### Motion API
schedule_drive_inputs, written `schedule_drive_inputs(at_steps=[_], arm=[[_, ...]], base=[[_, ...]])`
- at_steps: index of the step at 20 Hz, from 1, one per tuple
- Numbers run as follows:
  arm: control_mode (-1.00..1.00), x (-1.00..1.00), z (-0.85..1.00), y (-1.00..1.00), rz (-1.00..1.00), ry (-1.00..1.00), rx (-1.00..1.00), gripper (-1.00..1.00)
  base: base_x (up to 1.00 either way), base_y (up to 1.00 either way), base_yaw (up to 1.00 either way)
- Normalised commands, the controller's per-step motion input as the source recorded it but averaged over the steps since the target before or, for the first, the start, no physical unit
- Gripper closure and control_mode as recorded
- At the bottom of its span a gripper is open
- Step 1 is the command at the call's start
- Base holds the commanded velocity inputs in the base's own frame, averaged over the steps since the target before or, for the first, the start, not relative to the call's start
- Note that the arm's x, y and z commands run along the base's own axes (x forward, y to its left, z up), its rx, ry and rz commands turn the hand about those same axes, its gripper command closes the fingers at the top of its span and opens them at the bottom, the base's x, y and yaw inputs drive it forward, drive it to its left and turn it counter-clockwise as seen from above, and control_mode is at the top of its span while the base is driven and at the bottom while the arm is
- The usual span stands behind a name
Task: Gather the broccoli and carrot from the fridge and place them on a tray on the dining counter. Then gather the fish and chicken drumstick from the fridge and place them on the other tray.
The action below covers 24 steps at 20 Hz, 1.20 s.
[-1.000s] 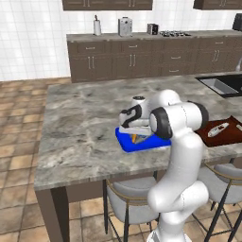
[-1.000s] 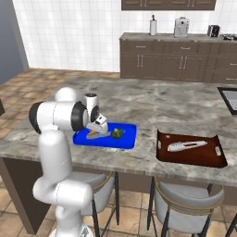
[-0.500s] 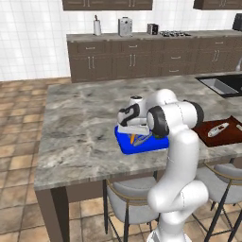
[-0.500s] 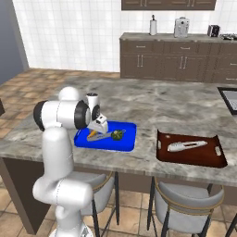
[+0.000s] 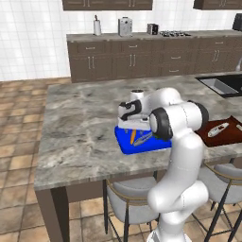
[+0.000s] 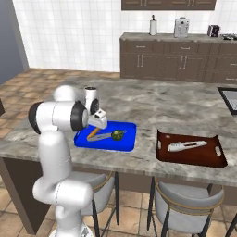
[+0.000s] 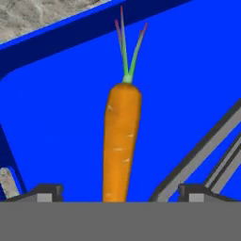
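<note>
The carrot (image 7: 122, 141) is a smooth orange taper with a few thin green and reddish stalks at its top, lying flat on the floor of the blue tray (image 7: 61, 132). The gripper (image 7: 121, 192) hangs right over it with its 2 fingertips (image 7: 46, 192) spread wide on either side of the carrot's thin end, holding nothing. In the right base view the carrot (image 6: 93, 132) lies at the tray's (image 6: 124, 139) left end with the broccoli (image 6: 117, 135), a small dark green head, just beside it to the right. Further right, well apart, sits a brown tray (image 6: 217, 157) carrying a pale pair of tongs. Both trays rest on a grey marbled counter (image 6: 180, 109). Stools (image 6: 178, 203) stand beneath it. Behind are dark brown cabinets (image 6: 178, 62), white wall tiles and terracotta floor tiles.
</note>
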Motion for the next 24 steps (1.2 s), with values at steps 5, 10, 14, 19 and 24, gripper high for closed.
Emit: schedule_drive_inputs(at_steps=[5, 10, 14, 19, 24], arm=[[-1.0, -0.36, 0.44, 0.0, 0.0, -0.03, 0.0, -1.0], [-1.0, -0.81, 0.5, 0.02, 0.0, -0.09, 0.0, -1.0], [-1.0, -0.9, 0.5, 0.04, 0.03, -0.09, 0.0, -1.0], [-1.0, -0.95, 0.32, 0.04, 0.05, -0.09, 0.0, -1.0], [-1.0, -1.0, 0.29, 0.04, 0.08, -0.09, 0.0, -1.0]], base=[[0.0, 0.0, 0.0], [0.0, 0.0, 0.0], [0.0, 0.0, 0.0], [0.0, 0.0, 0.0], [0.0, 0.0, 0.0]])
